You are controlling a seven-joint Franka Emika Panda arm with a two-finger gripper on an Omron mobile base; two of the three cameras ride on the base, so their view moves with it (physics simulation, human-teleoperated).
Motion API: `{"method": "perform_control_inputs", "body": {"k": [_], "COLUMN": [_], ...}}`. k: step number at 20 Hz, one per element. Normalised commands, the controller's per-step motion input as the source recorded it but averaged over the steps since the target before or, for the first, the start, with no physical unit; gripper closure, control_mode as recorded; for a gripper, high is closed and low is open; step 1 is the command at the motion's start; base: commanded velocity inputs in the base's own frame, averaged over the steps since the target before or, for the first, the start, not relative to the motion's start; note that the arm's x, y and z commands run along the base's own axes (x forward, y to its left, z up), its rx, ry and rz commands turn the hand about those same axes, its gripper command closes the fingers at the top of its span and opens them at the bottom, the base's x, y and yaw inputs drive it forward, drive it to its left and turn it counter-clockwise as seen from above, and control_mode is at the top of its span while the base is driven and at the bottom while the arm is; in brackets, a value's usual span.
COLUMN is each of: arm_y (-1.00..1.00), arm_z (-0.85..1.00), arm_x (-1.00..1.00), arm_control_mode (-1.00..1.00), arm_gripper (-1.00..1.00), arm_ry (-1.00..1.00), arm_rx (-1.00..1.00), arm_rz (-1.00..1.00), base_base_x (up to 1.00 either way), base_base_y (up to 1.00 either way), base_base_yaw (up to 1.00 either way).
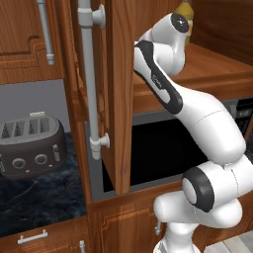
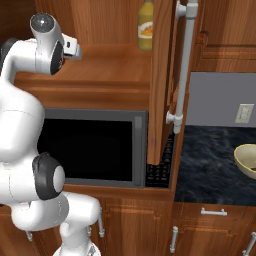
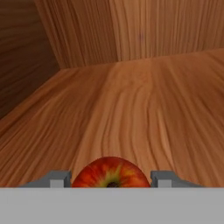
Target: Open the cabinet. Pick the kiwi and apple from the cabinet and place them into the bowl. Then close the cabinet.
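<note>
Apple (image 3: 110,173), one red fruit, sits on the wooden shelf inside the cabinet (image 1: 118,89), right between the two gripper (image 3: 111,178) fingers (image 3: 58,178), which are very close on each side, though I cannot tell if they squeeze it. Both cabinet doors stand open, and one yellow bottle (image 2: 145,25) stands on the shelf. One cream bowl (image 2: 247,160) waits on the dark counter (image 2: 210,155), well apart.

apple (image 3: 110,172): you see it on the cabinet (image 1: 197,69) shelf, between the pincer (image 3: 110,178) fingertips.
bottle (image 2: 145,25): in the cabinet, at its back.
bowl (image 2: 247,160): on the surface (image 2: 210,160), right of the cabinet.
</note>
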Motion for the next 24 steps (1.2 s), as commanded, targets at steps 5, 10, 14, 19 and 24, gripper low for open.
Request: {"method": "perform_control_inputs", "body": {"k": [5,10,14,19,24], "arm_y": [0.0,0.0,0.0,0.0,0.0], "arm_z": [0.0,0.01,0.1,0.16,0.27], "arm_x": [0.0,0.0,-0.01,-0.07,-0.23], "arm_control_mode": [-1.0,-1.0,-1.0,-1.0,-1.0], "arm_gripper": [1.0,1.0,1.0,1.0,1.0], "arm_ry": [0.0,-0.08,-0.12,-0.01,0.0], "arm_rx": [0.0,0.0,0.0,0.0,0.0], "arm_rz": [0.0,0.0,0.0,0.0,0.0], "base_base_x": [0.0,0.0,0.0,0.0,0.0], "base_base_y": [0.0,0.0,0.0,0.0,0.0], "base_base_yaw": [0.0,0.0,0.0,0.0,0.0]}}
